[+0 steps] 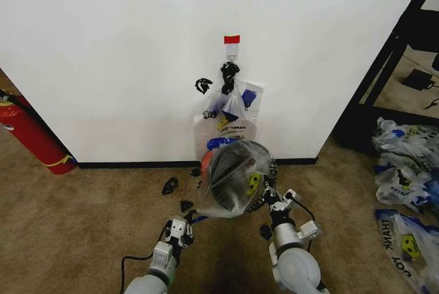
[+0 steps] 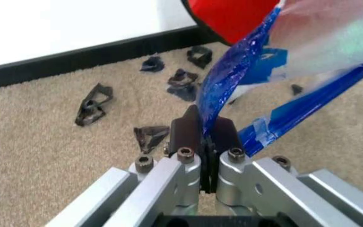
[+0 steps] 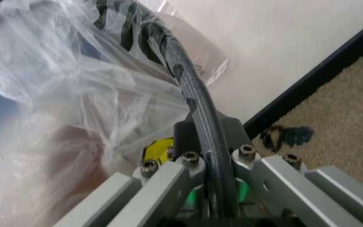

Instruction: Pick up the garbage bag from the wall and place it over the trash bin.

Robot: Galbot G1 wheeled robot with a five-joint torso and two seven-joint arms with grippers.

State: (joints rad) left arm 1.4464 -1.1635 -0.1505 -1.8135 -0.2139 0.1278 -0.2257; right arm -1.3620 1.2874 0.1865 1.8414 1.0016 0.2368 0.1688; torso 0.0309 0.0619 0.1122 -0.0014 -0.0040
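Two pale grey, rounded arms rise from the bottom of the head view. The left gripper [image 1: 180,229] has silver metal blocks, hex screws, dark fingers and a black cable. The right gripper [image 1: 269,201] looks alike, with green showing inside.

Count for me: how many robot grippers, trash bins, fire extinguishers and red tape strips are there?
Grippers: 2, the left gripper and the right gripper
Trash bin: 1
Fire extinguisher: 1
Red tape strip: 1
Total: 5
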